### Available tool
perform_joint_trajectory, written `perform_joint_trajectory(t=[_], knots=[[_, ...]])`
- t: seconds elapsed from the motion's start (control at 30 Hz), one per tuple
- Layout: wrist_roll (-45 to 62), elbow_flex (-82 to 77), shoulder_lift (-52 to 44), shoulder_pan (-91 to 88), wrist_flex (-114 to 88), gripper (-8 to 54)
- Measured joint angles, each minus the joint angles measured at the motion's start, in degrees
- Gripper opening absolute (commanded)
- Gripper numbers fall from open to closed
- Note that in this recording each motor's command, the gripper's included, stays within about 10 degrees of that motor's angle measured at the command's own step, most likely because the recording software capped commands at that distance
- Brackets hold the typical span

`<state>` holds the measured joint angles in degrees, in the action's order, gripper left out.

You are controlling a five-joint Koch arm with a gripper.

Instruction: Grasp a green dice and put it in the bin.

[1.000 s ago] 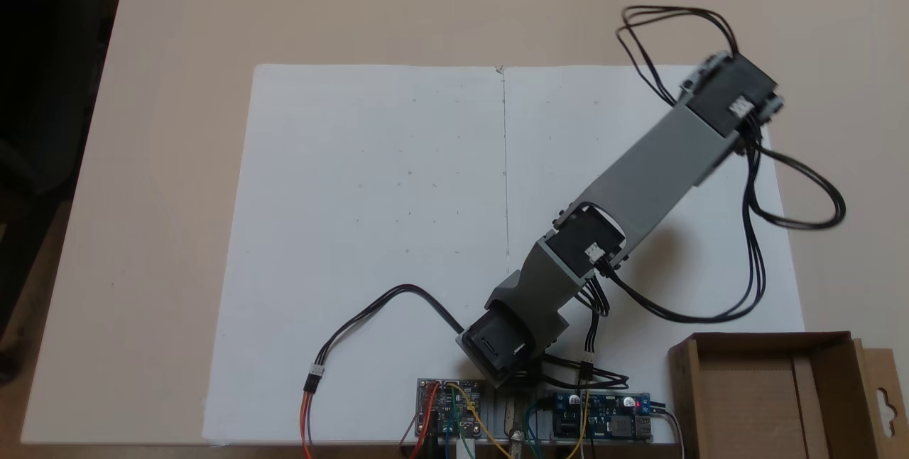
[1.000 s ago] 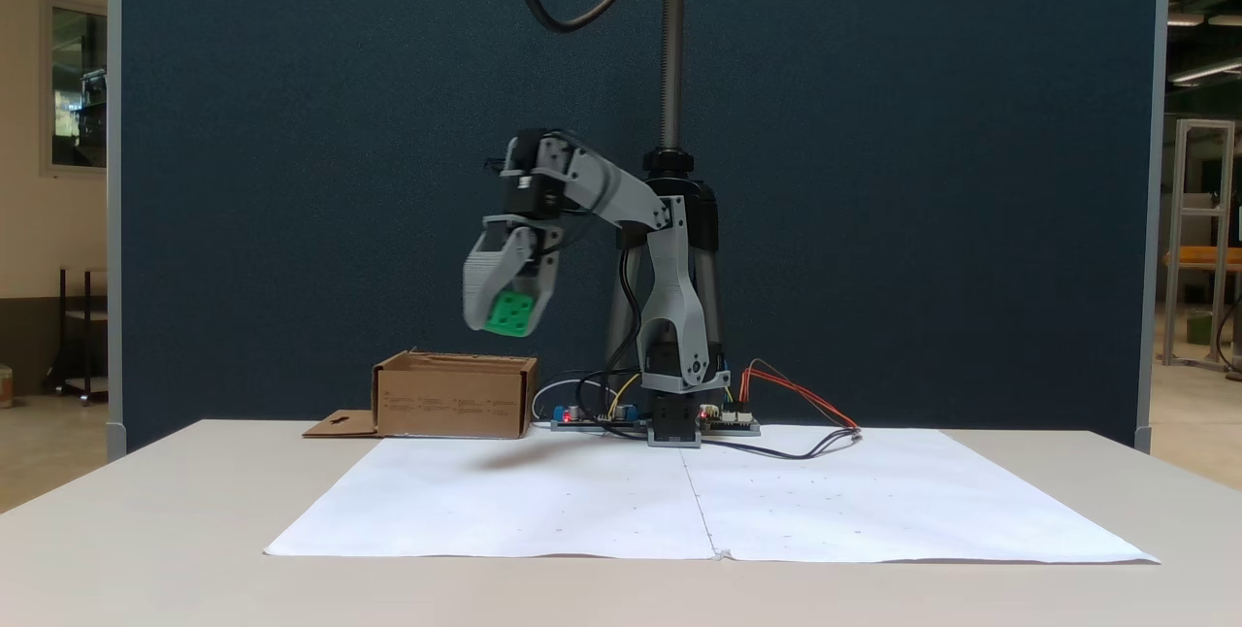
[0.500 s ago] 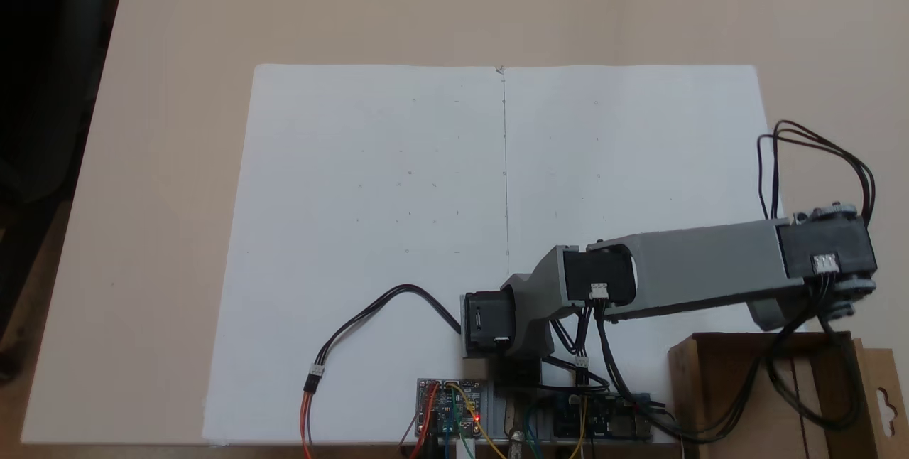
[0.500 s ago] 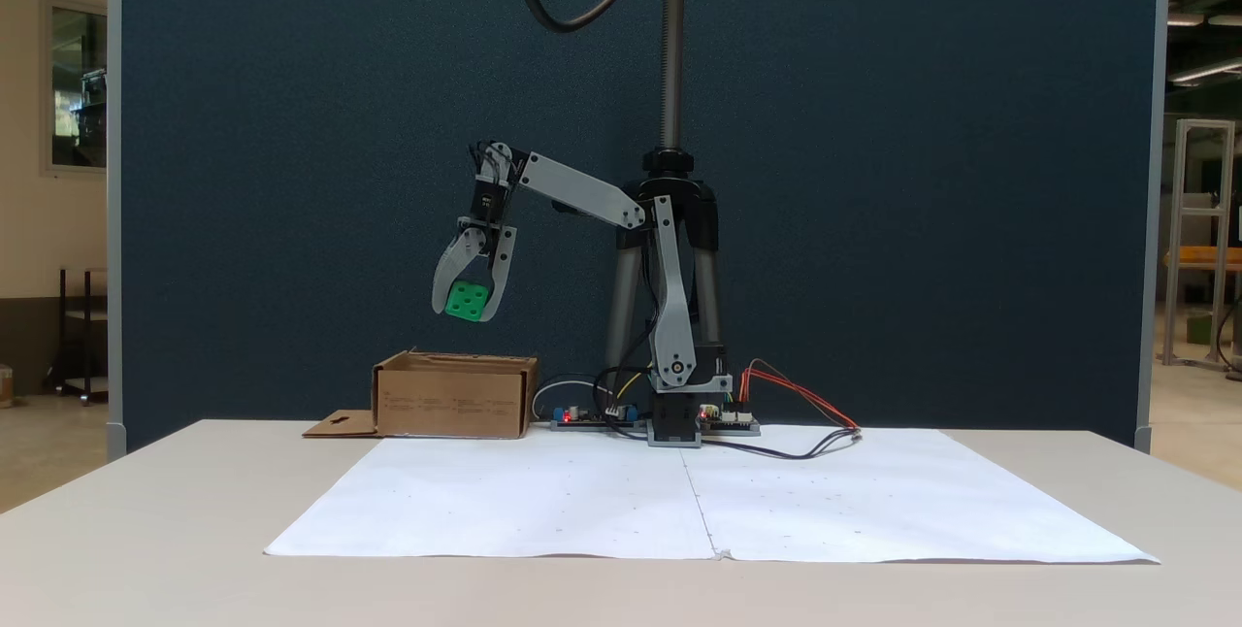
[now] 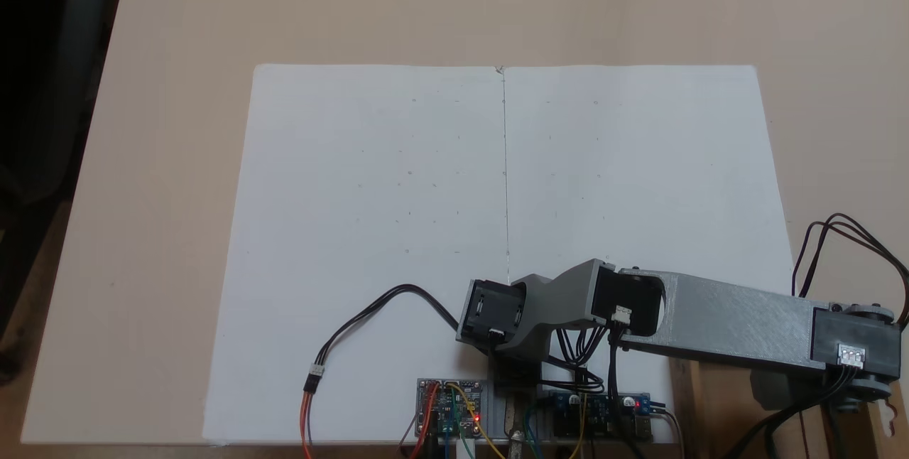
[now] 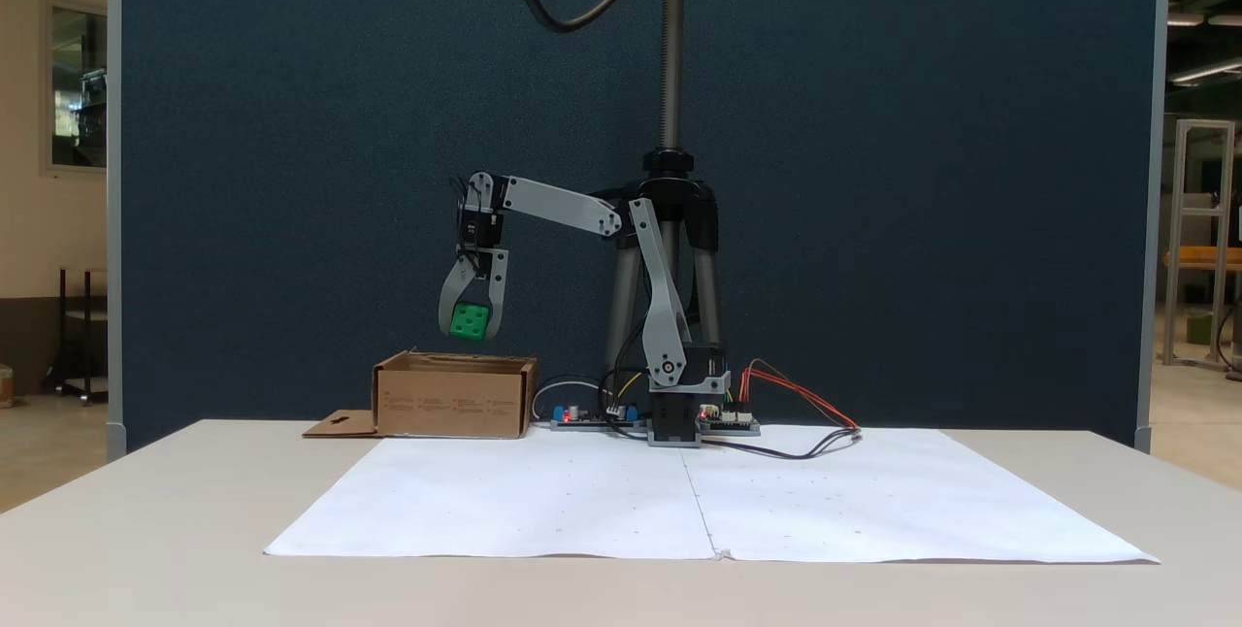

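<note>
1. Looking down in a fixed view, the grey arm [image 5: 738,320] lies across the bin [image 5: 717,409] and hides most of it. Just some brown cardboard shows under the arm, at the bottom right, and the picture edge cuts it off. The gripper and the green dice are hidden under the arm in this view. The white paper [image 5: 398,231] lies on the table [image 5: 177,18], beside the bin. The circuit boards [image 5: 451,408] sit between the paper's near edge and the arm's base.

2. Half a second ago the arm stopped just short of the bin's far wall in this view. Now it has swung over the bin, and much less cardboard shows.

3. Seen from the side in a fixed view, the gripper [image 6: 472,328] points down, right above the bin [image 6: 454,398]. The green dice [image 6: 470,319] sits between the two fingers [image 6: 448,292], near their tips. The fingers squeeze it from both sides, open just as wide as the dice. The dice hangs in the air just above the bin's top edge and does not touch it. The bin's flap [image 6: 340,426] lies flat on the table [image 6: 175,530]. We cannot see inside the bin from here.

4. Half a second ago the dice hung higher, not yet over the bin. Now it is lower and closer to the bin's open top.
</note>
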<state>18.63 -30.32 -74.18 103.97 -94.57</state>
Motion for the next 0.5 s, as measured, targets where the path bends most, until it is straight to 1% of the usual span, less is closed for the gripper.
perform_joint_trajectory(t=[0.03,0.07,0.13,0.17,0.23,0.5], knots=[[0.0,-0.35,-0.09,0.26,0.0,11.5],[0.0,-0.79,-0.09,0.35,0.0,14.7],[0.0,-1.05,0.09,0.26,0.35,32.0],[0.0,-1.32,0.0,0.18,0.62,33.6],[0.0,-1.93,-0.09,0.18,0.79,41.1],[0.0,-1.93,0.18,0.0,0.97,41.1]])
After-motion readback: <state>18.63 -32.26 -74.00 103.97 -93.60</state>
